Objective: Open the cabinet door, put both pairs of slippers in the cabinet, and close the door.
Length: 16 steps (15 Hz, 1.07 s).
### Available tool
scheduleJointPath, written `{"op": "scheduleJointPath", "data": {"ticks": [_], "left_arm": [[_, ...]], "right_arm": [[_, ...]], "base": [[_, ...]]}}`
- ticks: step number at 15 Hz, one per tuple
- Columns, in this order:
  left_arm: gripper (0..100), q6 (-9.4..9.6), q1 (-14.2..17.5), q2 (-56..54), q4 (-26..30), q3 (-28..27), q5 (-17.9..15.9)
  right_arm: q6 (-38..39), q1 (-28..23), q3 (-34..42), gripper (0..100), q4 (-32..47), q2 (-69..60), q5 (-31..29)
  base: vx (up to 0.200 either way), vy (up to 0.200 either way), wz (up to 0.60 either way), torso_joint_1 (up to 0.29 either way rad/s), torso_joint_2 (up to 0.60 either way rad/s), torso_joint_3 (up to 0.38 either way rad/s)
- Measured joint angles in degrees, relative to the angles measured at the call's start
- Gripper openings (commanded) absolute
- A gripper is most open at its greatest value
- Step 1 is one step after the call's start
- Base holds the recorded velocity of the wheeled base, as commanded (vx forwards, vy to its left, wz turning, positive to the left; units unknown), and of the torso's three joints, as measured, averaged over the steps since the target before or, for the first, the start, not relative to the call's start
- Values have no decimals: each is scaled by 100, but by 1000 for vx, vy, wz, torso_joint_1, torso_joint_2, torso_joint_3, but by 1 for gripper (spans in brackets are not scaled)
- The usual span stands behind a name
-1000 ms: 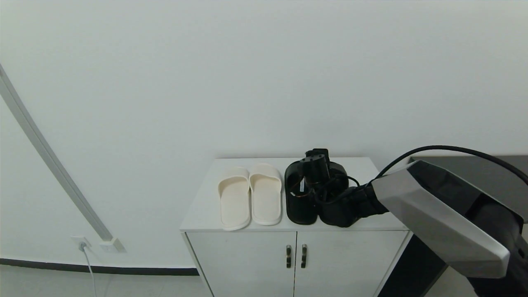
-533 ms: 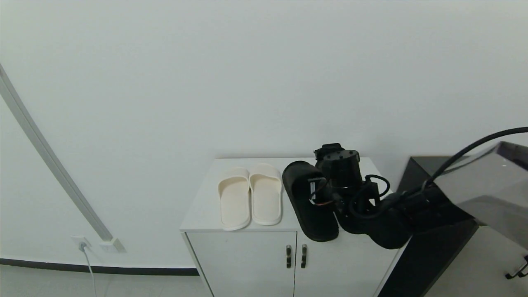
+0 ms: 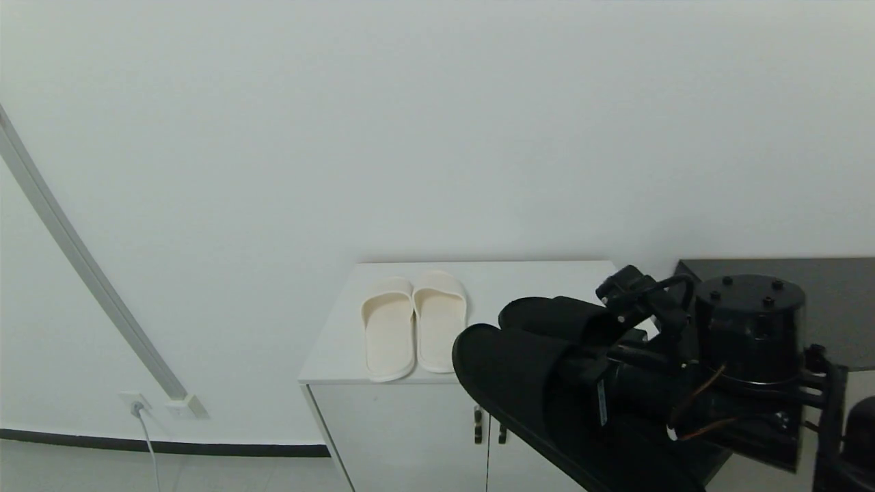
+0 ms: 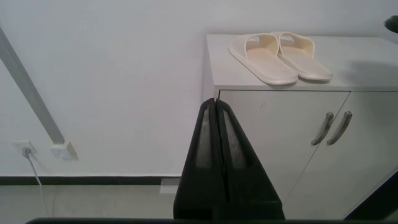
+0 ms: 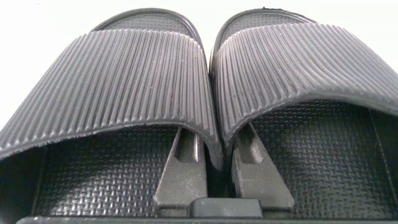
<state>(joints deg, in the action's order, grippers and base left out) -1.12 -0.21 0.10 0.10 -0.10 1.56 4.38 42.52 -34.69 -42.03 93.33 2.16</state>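
Hanging clear of the cabinet (image 3: 533, 277) at near right: the black slippers (image 3: 519, 369), carried as a pair.
The right gripper (image 5: 217, 149) is clamped on the pair, its fingers (image 5: 181, 171) tucked one under each strap, with the adjoining sidewalls pinched between them. The white slippers (image 3: 413, 324) are set side by side on the left half of the cabinet top, toes to the far side. Both doors (image 4: 280, 143) are closed, and the handles (image 4: 333, 127) meet at centre. The left gripper (image 4: 217, 149) is pressed closed on nothing.

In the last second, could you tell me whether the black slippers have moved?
Yes: the black slippers left the cabinet top, coming forward past its front edge.
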Motion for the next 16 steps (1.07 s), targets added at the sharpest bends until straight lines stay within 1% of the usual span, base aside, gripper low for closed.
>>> {"op": "scheduleJointPath", "data": {"ticks": [2, 8, 16], "left_arm": [[0, 0, -4, 0, 0, 0, -1], [0, 0, -6, 0, 0, 0, -9], [0, 0, -4, 0, 0, 0, -9]], "right_arm": [[-15, 65, 215, 0, 0, -257, 51], [-15, 224, 400, 0, 13, -419, 7], [-15, 317, 479, 0, 0, -389, 9]], "base": [[0, 0, 0, 0, 0, 0], [0, 0, 0, 0, 0, 0], [-200, 0, 0, -1, 0, 1]]}}
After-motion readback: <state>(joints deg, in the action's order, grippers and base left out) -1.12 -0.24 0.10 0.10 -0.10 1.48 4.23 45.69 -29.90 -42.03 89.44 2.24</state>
